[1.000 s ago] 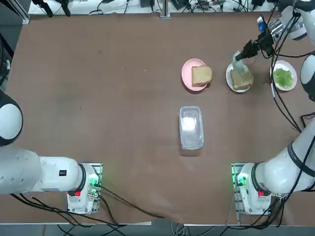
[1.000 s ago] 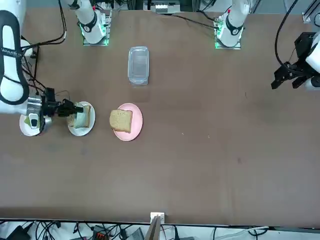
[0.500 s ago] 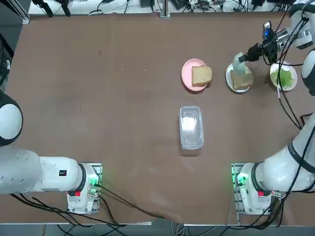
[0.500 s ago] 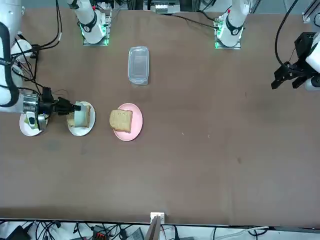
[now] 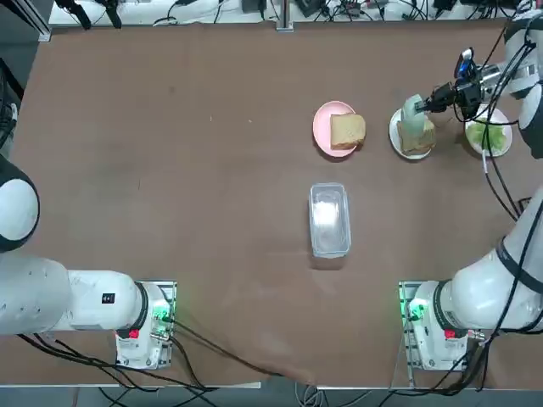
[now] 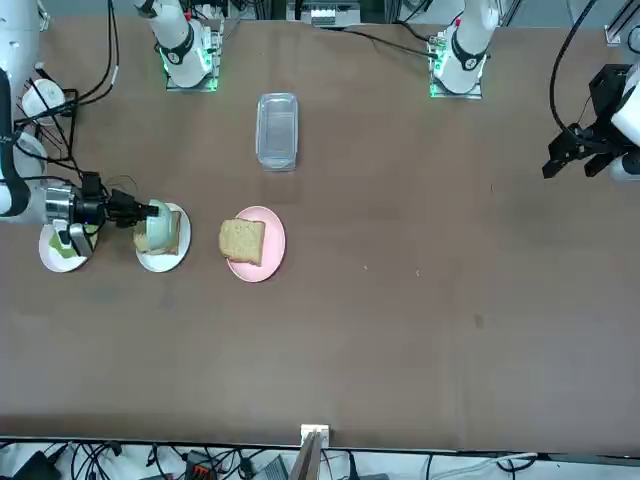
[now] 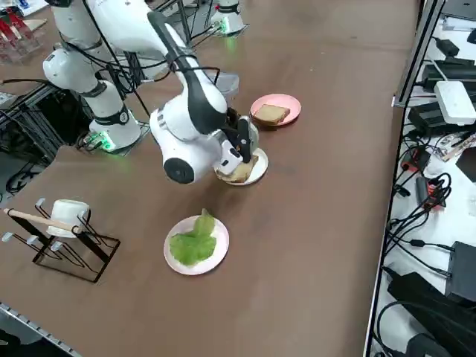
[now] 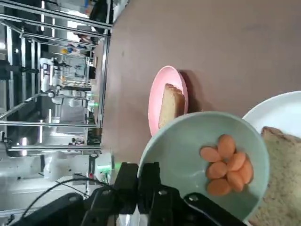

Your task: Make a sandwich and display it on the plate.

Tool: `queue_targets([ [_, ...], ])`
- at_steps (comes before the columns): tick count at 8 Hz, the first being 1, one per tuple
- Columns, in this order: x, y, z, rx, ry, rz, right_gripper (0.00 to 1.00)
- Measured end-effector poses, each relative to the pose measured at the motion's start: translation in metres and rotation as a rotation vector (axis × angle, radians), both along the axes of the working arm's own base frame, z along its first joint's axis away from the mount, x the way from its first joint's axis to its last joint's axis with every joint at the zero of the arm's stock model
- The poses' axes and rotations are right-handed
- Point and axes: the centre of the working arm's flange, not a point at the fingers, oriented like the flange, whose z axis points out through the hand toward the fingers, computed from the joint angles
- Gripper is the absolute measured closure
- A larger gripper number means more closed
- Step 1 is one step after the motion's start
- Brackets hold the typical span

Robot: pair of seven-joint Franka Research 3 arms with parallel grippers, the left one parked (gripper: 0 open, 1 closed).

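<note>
My right gripper (image 5: 436,101) is shut on the rim of a pale green bowl (image 8: 188,155) that holds several orange carrot slices (image 8: 226,164). The bowl (image 5: 413,110) hangs tilted over a tan bread slice (image 5: 417,138) lying on the small white plate (image 5: 395,136). In the front view the gripper (image 6: 138,210) reaches in from the left, with the bowl (image 6: 158,222) above the plate (image 6: 183,246). A second bread slice (image 5: 347,131) lies on a pink plate (image 5: 323,127). Green leaves (image 5: 488,134) sit on a pale plate (image 7: 216,256) beside the white one.
A clear lidded container (image 5: 329,219) lies mid-table, nearer the arm bases. A wire rack holding a white mug (image 7: 63,223) stands at the table's right end. Cables trail from the right arm over the leaf plate.
The right wrist has swung toward the leaf plate and lower, while the bowl stayed over the bread on the white plate and tipped further.
</note>
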Motion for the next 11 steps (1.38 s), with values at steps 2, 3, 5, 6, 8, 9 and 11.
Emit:
queue_targets([
  [2,-0.005,-0.006,-0.006,0.047,-0.007,-0.005,0.97],
  [3,-0.008,-0.012,-0.006,0.075,-0.016,-0.017,0.97],
  [5,-0.014,-0.025,-0.013,0.094,-0.04,-0.032,0.97],
  [6,-0.017,-0.028,-0.019,0.109,-0.049,-0.04,0.97],
  [8,-0.02,-0.029,-0.029,0.174,-0.074,-0.064,0.97],
  [9,-0.022,-0.031,-0.033,0.201,-0.085,-0.074,0.97],
  [11,-0.026,-0.037,-0.04,0.221,-0.108,-0.085,0.97],
])
